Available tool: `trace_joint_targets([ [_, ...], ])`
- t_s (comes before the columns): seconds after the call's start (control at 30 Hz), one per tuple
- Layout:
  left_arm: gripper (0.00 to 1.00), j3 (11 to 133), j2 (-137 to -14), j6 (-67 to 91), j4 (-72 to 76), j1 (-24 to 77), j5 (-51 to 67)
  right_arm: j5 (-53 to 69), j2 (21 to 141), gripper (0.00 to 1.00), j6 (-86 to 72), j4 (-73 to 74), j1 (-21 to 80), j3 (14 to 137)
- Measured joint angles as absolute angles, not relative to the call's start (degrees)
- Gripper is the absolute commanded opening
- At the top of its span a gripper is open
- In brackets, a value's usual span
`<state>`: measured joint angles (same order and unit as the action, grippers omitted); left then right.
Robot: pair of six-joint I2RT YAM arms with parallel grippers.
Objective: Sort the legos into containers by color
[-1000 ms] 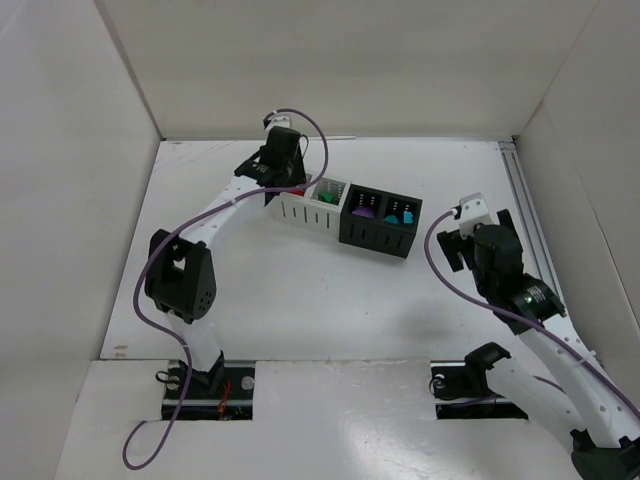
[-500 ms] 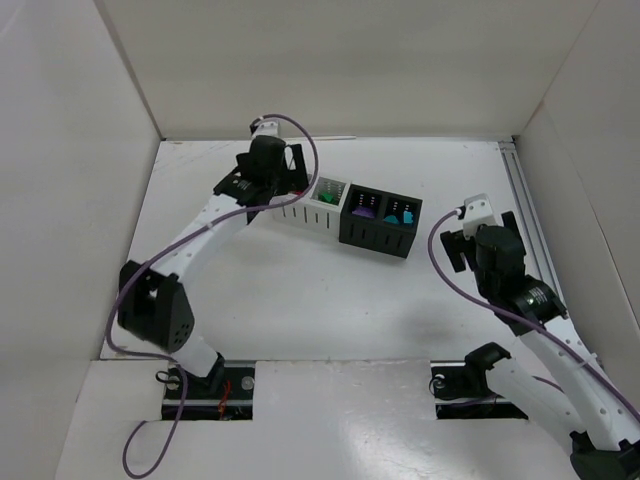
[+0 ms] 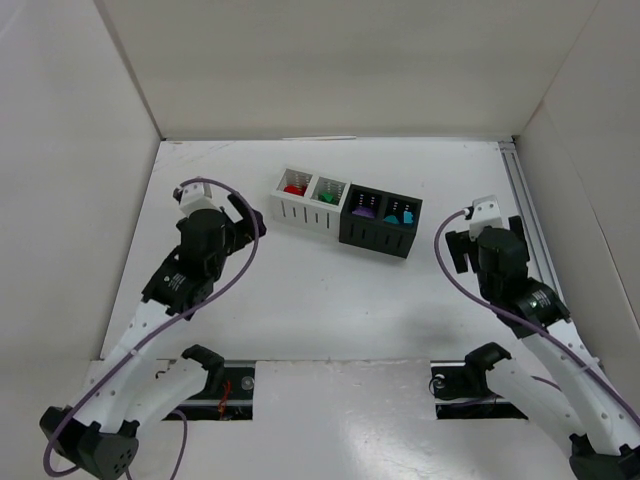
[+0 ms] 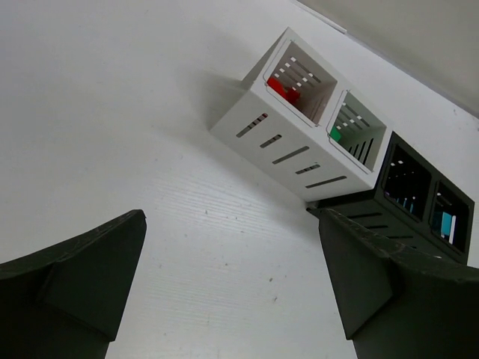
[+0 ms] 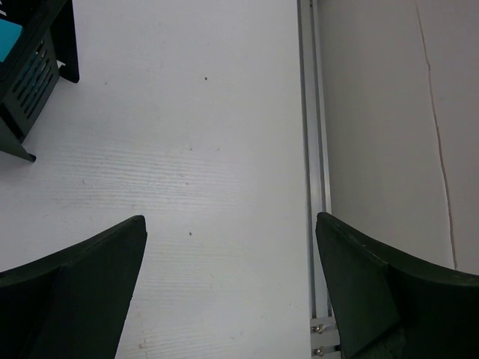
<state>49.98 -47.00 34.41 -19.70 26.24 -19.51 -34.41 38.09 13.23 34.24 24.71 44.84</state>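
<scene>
The containers (image 3: 306,212) stand in a joined row at the back middle: two white cups on the left, two black cups (image 3: 381,236) on the right. A red lego (image 3: 293,189) lies in the leftmost white cup, a green one (image 3: 326,197) in the second, a purple one (image 3: 363,213) and a teal one (image 3: 393,217) in the black cups. My left gripper (image 3: 238,222) is open and empty, well above the table to the left of the row. In its wrist view the left gripper (image 4: 230,217) faces the white cups (image 4: 292,149), with red (image 4: 281,88) and green (image 4: 336,134) inside. My right gripper (image 3: 482,232) is open and empty to the right of the row.
An aluminium rail (image 5: 310,149) runs along the table's right edge beside the white wall. White walls enclose the table on the left, back and right. In the right wrist view the right gripper (image 5: 230,218) has the black cup's corner (image 5: 37,60), with a teal piece (image 5: 9,34), at its upper left.
The left arm was over the leftmost white cup; it has pulled back to the near left with its jaws open. The right arm has barely moved.
</scene>
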Motion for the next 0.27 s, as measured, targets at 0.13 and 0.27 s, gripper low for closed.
trace_joint_targets([
  [0.13,0.99,49.6,-46.0,35.9,-20.0,26.2,-19.5,-34.5,37.5,0.99,12.6,34.4,24.7,44.8],
  [0.27,0.99,49.6,-47.4,36.5,-20.4,26.2,-19.5,-34.5,37.1,0.99,12.2,34.5,24.7,44.8],
])
